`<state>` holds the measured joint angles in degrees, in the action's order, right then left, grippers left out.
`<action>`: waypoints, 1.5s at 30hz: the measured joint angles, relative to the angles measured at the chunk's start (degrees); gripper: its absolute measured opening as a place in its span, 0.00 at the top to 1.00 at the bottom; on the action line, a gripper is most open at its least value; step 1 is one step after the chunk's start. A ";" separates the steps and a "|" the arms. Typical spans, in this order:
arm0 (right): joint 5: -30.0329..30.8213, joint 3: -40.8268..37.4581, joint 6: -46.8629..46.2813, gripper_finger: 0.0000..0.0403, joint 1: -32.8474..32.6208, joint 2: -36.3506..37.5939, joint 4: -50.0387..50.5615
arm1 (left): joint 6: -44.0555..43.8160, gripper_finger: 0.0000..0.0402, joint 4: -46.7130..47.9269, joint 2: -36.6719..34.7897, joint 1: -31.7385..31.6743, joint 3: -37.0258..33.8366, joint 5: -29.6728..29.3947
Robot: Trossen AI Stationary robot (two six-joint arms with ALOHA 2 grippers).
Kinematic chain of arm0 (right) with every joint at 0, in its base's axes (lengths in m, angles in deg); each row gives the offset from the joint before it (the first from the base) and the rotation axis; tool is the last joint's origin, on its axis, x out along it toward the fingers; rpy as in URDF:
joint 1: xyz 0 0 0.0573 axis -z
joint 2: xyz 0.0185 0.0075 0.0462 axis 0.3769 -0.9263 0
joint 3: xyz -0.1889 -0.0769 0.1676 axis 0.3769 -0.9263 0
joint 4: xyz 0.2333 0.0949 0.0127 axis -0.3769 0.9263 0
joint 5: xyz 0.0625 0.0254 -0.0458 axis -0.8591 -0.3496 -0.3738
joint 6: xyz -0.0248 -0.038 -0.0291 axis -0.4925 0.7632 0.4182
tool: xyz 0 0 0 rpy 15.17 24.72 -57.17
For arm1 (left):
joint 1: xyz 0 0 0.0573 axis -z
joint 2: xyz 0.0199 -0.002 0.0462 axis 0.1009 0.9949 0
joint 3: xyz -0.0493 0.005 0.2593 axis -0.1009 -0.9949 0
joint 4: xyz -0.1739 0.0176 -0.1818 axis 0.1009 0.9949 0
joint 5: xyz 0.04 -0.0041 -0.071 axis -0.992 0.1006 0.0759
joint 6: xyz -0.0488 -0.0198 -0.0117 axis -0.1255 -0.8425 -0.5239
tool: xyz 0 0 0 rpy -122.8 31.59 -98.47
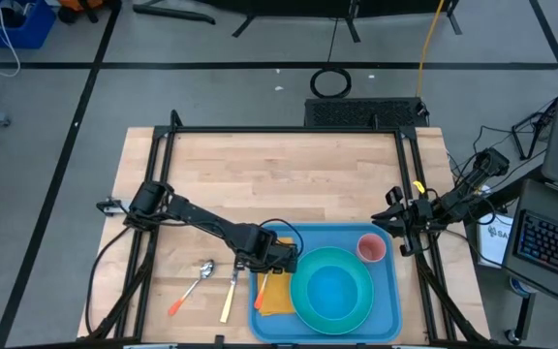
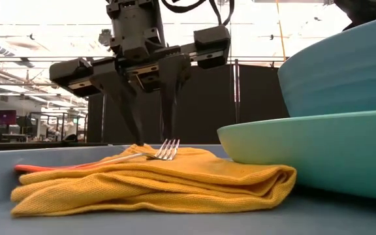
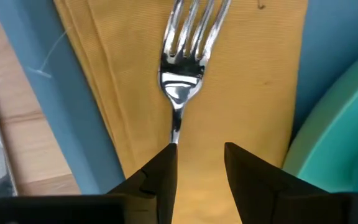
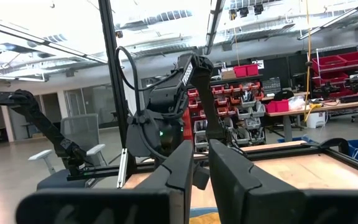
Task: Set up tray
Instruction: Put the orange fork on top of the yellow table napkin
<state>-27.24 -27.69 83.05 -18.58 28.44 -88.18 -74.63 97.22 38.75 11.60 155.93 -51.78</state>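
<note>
Right now you are in the cutlery step: your left gripper [image 1: 281, 254] hangs over the yellow napkin [image 1: 275, 294] at the tray's [image 1: 392, 301] 9 o'clock side, and the fork [image 3: 185, 68] lies flat on that napkin. In the left wrist view the two fingers [image 3: 160, 180] stand apart with a gap between them, the fork's handle running under the left one, clamped on nothing. Whether they touch the metal you cannot tell.

The tray sits on the table [image 1: 289, 174] at about 5 o'clock, near the front edge. It carries the turquoise plate [image 1: 329, 287] with the blue bowl on it, and a pink cup [image 1: 371, 248] at the plate's 1 o'clock.

Off the tray, on the bare wood at its 9 o'clock, a knife with a yellow handle [image 1: 230, 293] and a spoon with an orange handle [image 1: 191, 287] lie side by side. By the look of it, these are what remains.

Your next move likely calls for lifting straight up clear of the fork, so the tines do not drag the cloth, then reaching for the knife.

Your right gripper [image 1: 402, 225] waits at the table's 3 o'clock edge, fingers slightly apart, holding nothing
</note>
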 joint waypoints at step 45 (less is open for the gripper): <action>0.00 -0.01 0.00 0.89 -0.01 -0.02 0.02 | -1.76 0.66 1.78 2.78 -0.81 0.02 2.49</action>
<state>-27.24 -27.70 83.06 -18.59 28.41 -88.17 -76.39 99.00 41.53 10.79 155.96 -49.29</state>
